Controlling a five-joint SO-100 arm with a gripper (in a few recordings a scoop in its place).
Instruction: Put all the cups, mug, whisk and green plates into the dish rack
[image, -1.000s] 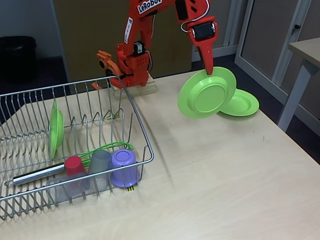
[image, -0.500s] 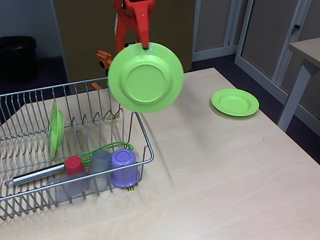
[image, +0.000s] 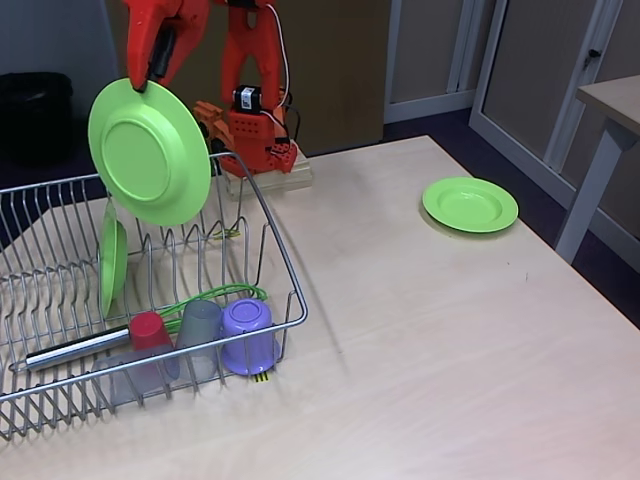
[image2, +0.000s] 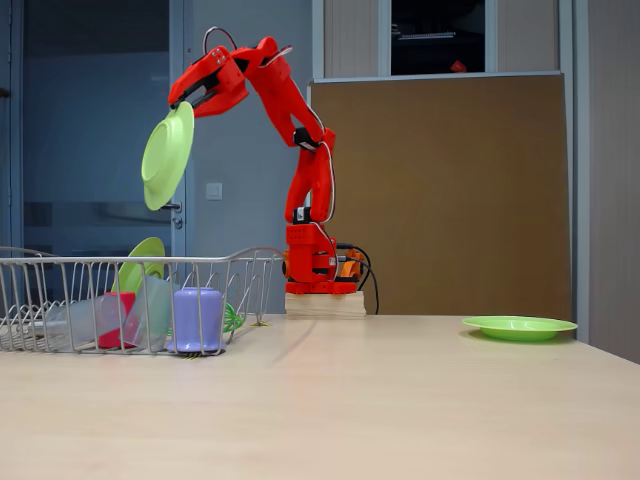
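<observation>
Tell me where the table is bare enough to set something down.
The table is bare from the dish rack's right side across to the near and right edges. Far right lies one green plate. The rack's near end is crowded with cups, mug and whisk; the gripper holds another plate above it.

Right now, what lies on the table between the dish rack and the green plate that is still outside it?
Nothing: in both fixed views the table is bare between the dish rack and the flat green plate.
</observation>
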